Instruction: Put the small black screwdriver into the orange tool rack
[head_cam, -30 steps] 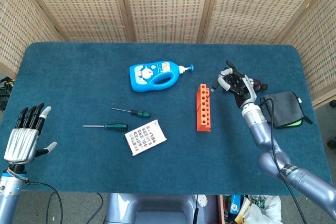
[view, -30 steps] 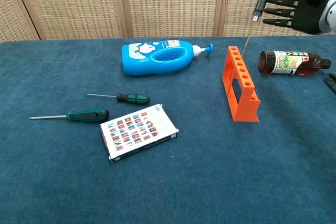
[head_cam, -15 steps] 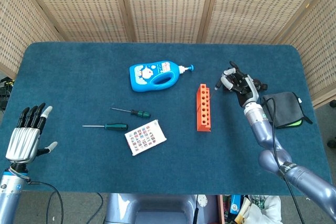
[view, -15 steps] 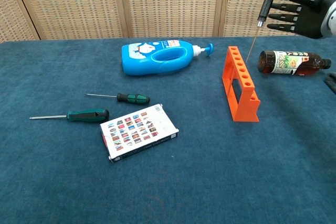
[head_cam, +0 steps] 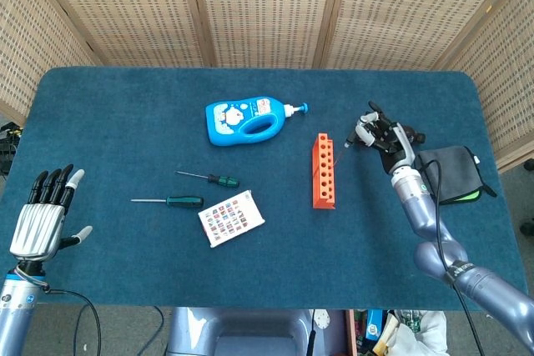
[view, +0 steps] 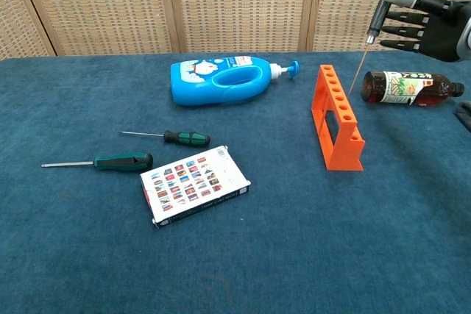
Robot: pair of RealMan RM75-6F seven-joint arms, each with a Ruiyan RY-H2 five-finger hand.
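Note:
The orange tool rack stands upright right of the table's middle, its row of holes facing up. My right hand hovers above and to the right of the rack's far end. It pinches the small black screwdriver by the handle. The thin shaft points down and leftward, and its tip hangs in the air just right of the rack, not in any hole. My left hand is open at the near left edge, fingers spread, holding nothing.
A blue pump bottle lies behind the rack to the left. Two green-handled screwdrivers and a card box lie at centre left. A brown bottle lies right of the rack, with a black cloth near the right edge.
My right hand has drifted to the right with the screwdriver, carrying its tip from over the rack's far holes to the air beside the rack. The left hand has stayed still.

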